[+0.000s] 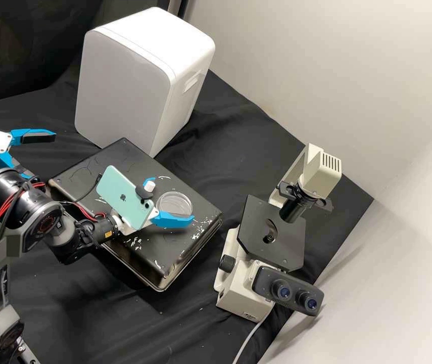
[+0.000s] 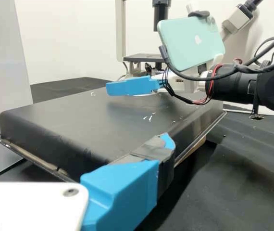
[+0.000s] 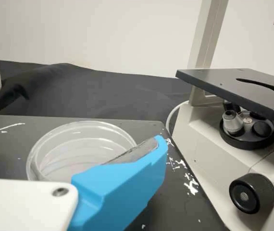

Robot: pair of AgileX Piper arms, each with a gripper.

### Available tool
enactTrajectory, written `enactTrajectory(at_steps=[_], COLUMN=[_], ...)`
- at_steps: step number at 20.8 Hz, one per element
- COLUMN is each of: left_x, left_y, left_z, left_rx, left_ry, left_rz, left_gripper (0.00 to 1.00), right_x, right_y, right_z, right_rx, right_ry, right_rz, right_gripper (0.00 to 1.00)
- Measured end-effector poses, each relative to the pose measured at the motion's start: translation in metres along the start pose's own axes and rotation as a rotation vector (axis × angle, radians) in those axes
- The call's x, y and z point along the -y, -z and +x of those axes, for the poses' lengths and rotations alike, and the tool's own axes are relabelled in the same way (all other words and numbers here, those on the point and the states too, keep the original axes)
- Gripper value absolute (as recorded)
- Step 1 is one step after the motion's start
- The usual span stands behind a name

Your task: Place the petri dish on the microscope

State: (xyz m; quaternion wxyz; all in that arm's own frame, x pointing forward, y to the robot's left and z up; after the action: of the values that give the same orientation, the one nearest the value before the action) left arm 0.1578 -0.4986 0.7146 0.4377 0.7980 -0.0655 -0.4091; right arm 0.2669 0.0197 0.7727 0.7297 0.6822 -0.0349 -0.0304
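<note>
A clear, round petri dish (image 1: pixel 174 204) lies on a black raised platform (image 1: pixel 140 242). My right gripper (image 1: pixel 174 198) is open and straddles the dish, one blue finger (image 3: pixel 127 175) lying along the dish (image 3: pixel 79 149) rim, the other standing off its far side. A mint-green phone (image 1: pixel 125 197) is clamped to that wrist. The microscope (image 1: pixel 256 283) stands to the right of the platform, its black stage (image 1: pixel 271 227) bare. My left gripper (image 1: pixel 29 150) hangs open and holds nothing beyond the platform's left end; its view looks along the platform (image 2: pixel 98 125) at the right gripper's finger (image 2: pixel 130 86).
A tall white box (image 1: pixel 140 76) stands behind the platform. The microscope's eyepieces (image 1: pixel 291 293) face the front and its lamp head (image 1: pixel 319 169) overhangs the stage. A white wall runs close behind the microscope on the right. Black cloth covers the bench.
</note>
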Motion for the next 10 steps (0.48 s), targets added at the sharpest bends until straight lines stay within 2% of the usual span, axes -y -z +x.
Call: enactTrajectory(at_steps=[4,10], left_x=[0.0001,0.0001], left_y=[0.000,0.002], left_z=[0.000,0.000], left_rx=[-0.002,-0.018], left_ry=[0.000,-0.004], left_rz=[-0.001,-0.010], left_gripper=[1.00,1.00], right_x=[0.001,-0.002], right_y=[-0.003,-0.009], right_z=[0.001,0.011], right_rx=[0.035,0.071], right_ry=[0.017,0.003], right_rz=[0.009,0.017], right_gripper=[1.00,1.00])
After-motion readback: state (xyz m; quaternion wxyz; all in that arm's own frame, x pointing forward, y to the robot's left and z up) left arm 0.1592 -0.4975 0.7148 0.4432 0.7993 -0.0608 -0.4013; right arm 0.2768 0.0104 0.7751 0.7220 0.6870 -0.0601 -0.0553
